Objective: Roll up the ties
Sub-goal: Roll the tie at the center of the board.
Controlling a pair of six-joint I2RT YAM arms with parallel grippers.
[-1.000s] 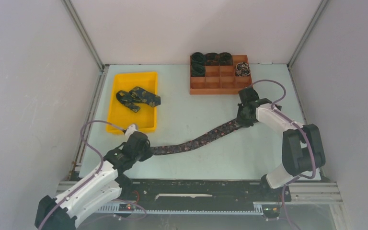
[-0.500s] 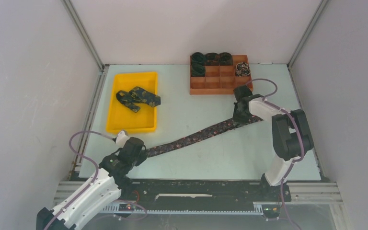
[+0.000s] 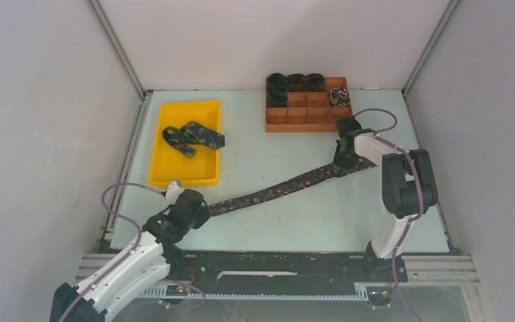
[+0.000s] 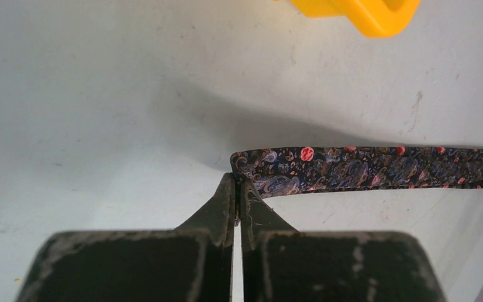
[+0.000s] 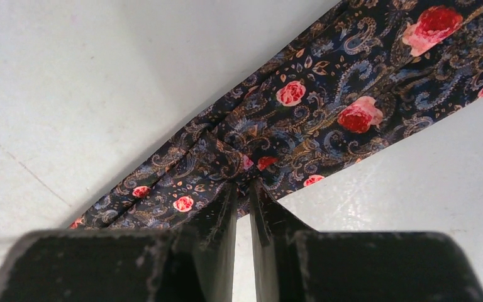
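Pincer tips are clenched on the tie (image 3: 275,191): left pincer (image 4: 236,182) at its narrow tip, right pincer (image 5: 244,187) on bunched fabric.

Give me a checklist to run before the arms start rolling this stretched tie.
1. Left fingers pinch the narrow end of the tie: ok.
2. Right fingers grip near its wide end: ok, fabric bunched there.
3. Tie straight between both arms: ok.
4. Tie untwisted along its whole length: cannot tell.
5. Free compartment in the orange organizer: ok, several empty.
6. Yellow tray apart from the tie: ok.
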